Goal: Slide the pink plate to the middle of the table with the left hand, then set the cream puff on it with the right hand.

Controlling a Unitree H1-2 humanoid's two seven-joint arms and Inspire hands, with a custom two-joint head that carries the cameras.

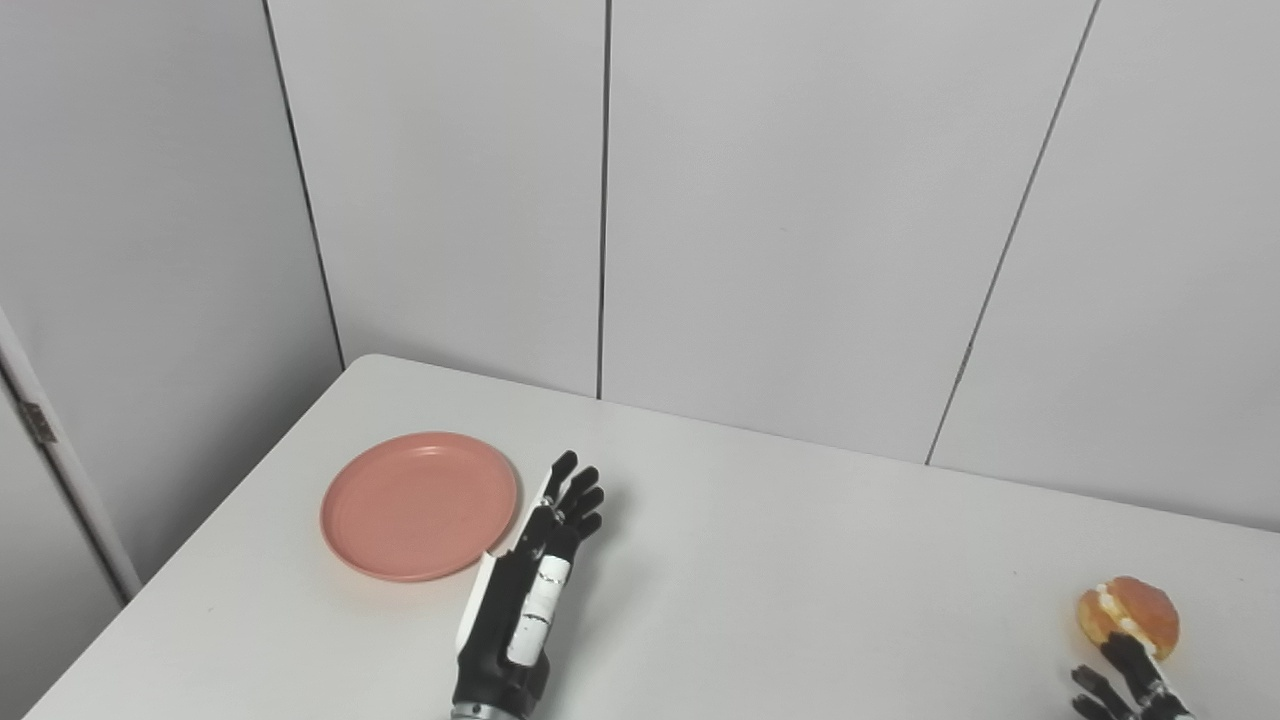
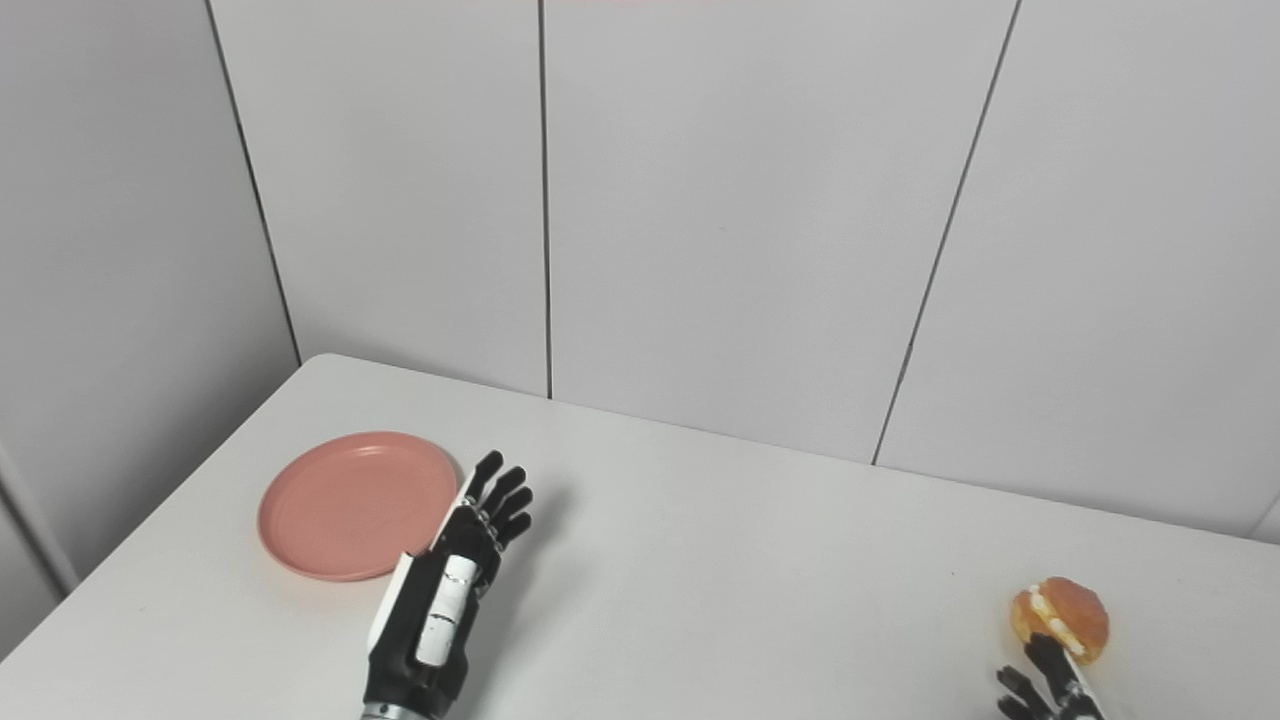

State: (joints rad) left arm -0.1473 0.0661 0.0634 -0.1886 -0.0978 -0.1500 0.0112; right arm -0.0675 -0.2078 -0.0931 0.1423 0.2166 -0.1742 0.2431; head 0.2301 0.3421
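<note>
Your left hand (image 1: 530, 590), fingers straight and together, holds nothing beside the pink plate (image 1: 419, 505) at lower left. At lower right, your right hand (image 1: 1125, 680), fingers spread, reaches the cream puff (image 1: 1130, 613).

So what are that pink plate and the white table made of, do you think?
The pink plate looks like plastic or melamine. It has an even salmon colour, a dull satin sheen and a thin moulded rim, though glazed ceramic can't be ruled out. The table looks like a smooth white laminate or plastic top. It is matte, uniform and without grain, with a rounded corner. What lies under the surface isn't visible.
</note>
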